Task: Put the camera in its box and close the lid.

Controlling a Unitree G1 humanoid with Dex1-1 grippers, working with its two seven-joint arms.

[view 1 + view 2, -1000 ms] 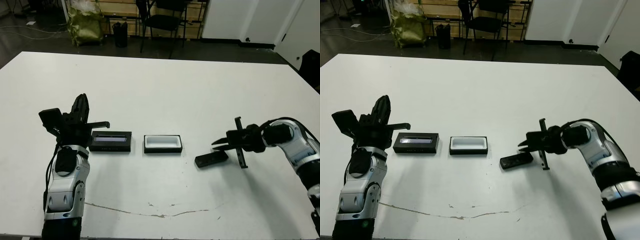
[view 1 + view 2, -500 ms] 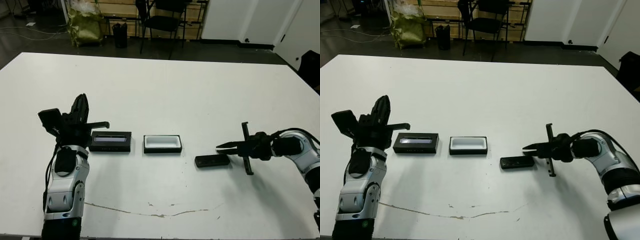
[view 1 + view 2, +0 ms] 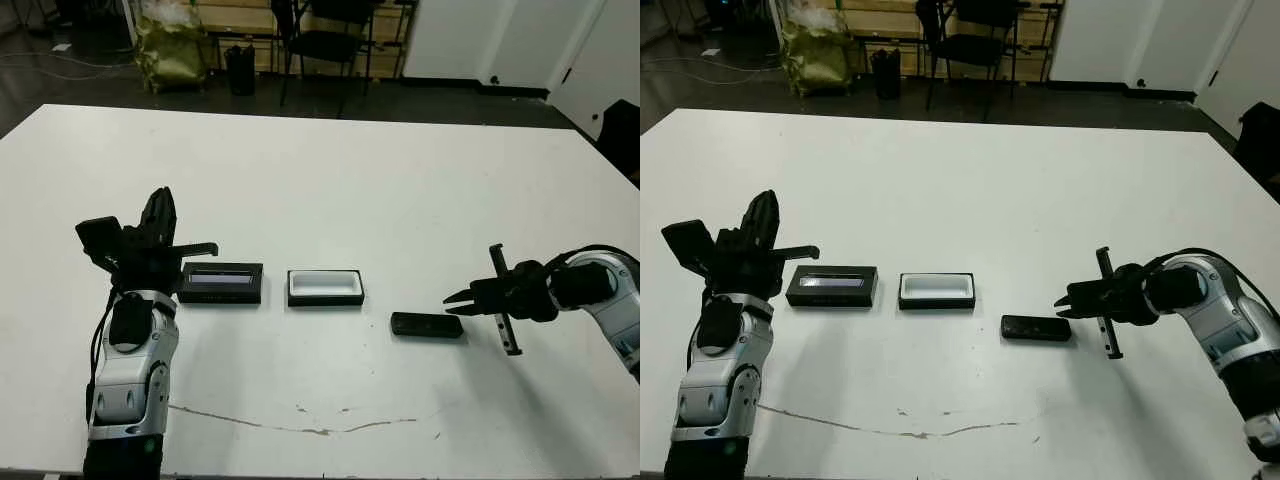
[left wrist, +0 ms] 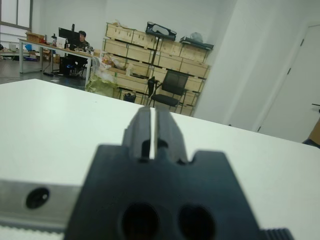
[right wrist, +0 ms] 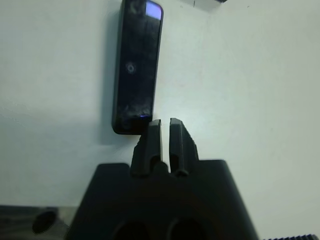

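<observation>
A row runs across the table (image 3: 330, 180): the lid (image 3: 221, 283) at left, the box (image 3: 325, 288) just right of it, the camera (image 3: 427, 325) further right and slightly nearer. The left gripper (image 3: 160, 215) stands beside the lid (on its left); the right gripper (image 3: 458, 298) sits just right of the camera.

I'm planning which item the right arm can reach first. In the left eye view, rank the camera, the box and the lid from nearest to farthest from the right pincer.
1. The slim black bar-shaped camera, lying flat just beside the right pincer tips.
2. The shallow black box with white lining, mid-table, further toward the robot's left.
3. The flat black lid with a pale strip, farthest, next to the left pincer.
</observation>
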